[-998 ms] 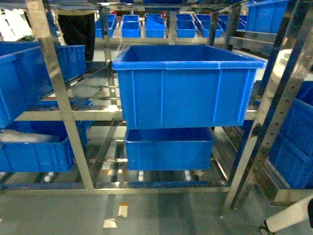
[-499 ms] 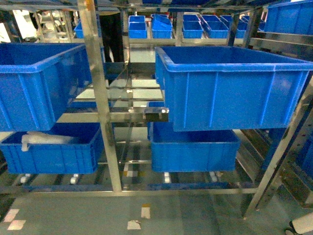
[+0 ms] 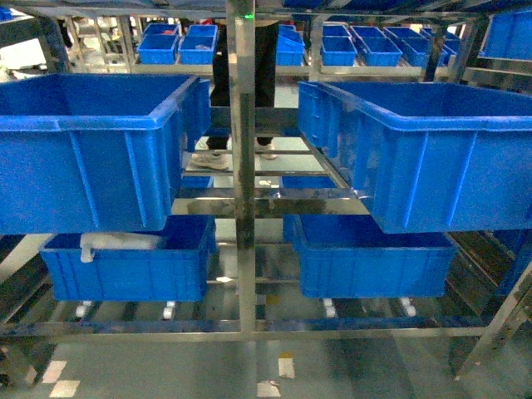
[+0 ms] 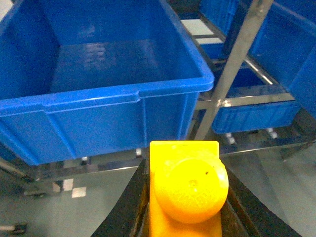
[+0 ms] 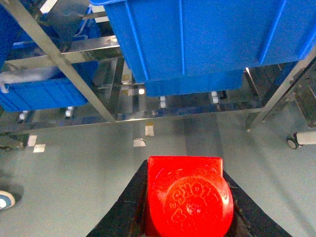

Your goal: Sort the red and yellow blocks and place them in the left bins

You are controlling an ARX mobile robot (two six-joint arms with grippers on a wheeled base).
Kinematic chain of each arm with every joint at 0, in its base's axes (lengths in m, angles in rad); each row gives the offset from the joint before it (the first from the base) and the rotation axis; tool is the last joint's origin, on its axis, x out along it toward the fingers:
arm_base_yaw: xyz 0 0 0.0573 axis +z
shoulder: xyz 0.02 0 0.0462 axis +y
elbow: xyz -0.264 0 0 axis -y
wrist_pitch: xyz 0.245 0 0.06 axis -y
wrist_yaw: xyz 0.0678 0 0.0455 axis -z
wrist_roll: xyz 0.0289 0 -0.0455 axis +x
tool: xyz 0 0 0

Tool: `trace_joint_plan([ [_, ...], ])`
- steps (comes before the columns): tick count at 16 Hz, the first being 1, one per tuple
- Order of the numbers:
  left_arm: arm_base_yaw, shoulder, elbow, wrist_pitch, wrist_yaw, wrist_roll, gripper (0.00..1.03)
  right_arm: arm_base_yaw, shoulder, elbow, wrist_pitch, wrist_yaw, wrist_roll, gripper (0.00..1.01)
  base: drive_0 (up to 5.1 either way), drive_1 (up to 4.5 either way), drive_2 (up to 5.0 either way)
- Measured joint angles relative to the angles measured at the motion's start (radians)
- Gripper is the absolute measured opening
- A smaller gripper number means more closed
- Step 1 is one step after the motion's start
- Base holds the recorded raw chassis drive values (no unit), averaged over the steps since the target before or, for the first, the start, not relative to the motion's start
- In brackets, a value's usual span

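Steel rack (image 3: pixel 243 166) w/ blue crates, grey floor.
My left gripper (image 4: pixel 185 197) grips yellow brick (image 4: pixel 187 190) before upper left bin (image 4: pixel 98 84); right gripper (image 5: pixel 185 197) grips red brick (image 5: pixel 186 197).

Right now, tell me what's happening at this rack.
The robot faces a steel rack of blue crates. Its left gripper is shut on a yellow brick, in front of the empty upper-left crate. Its right gripper is shut on a red brick, above the floor. Neither brick is in a crate yet.
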State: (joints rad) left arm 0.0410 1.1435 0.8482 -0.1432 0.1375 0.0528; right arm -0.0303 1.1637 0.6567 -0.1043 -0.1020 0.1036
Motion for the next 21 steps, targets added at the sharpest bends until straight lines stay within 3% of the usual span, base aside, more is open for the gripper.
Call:
trace_joint_plan([
  [3, -0.007, 0.000, -0.002, -0.002, 0.002, 0.000, 0.27, 0.003, -0.001, 0.000, -0.001, 0.000, 0.000, 0.28, 0.0, 0.94, -1.0],
  [15, -0.006, -0.002, -0.002, 0.002, 0.002, 0.000, 0.27, 0.003, 0.000, 0.000, -0.002, 0.001, 0.000, 0.28, 0.0, 4.27, -4.2],
  [21, -0.006, 0.004, -0.002, -0.001, 0.002, 0.000, 0.27, 0.003, 0.006, 0.000, -0.001, 0.001, 0.000, 0.28, 0.0, 0.00, 0.0],
])
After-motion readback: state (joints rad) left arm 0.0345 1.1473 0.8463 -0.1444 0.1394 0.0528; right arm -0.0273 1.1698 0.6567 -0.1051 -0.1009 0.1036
